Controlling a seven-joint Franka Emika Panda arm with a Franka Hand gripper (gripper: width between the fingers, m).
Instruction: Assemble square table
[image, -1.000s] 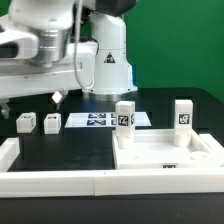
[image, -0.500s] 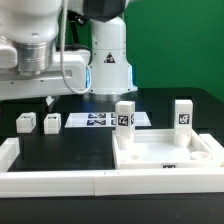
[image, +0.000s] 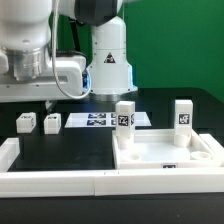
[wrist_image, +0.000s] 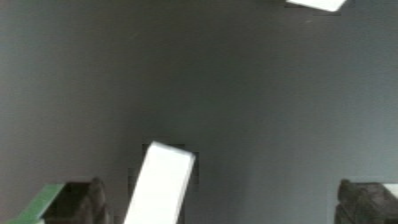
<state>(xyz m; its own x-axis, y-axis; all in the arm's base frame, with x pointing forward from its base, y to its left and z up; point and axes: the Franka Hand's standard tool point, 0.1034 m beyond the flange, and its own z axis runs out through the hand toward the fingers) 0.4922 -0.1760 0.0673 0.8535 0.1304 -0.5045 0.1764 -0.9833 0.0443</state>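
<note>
In the exterior view, the square table panel (image: 165, 152) lies on the black worktop (image: 70, 148) toward that view's right, with a left leg (image: 124, 114) and a right leg (image: 183, 113) upright on it. A loose leg (image: 26, 122) and a second loose leg (image: 52, 121) sit beside the marker board (image: 98, 120). In the wrist view, the hand (wrist_image: 214, 200) is spread wide and empty above a white piece (wrist_image: 164, 185).

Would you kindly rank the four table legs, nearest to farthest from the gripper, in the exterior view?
1. Outer loose leg, just below the gripper, farther to the exterior view's left.
2. Inner loose leg, beside the marker board; close behind.
3. Central upright leg, at a back corner of the panel.
4. End upright leg, farthest to the exterior view's right.
</note>
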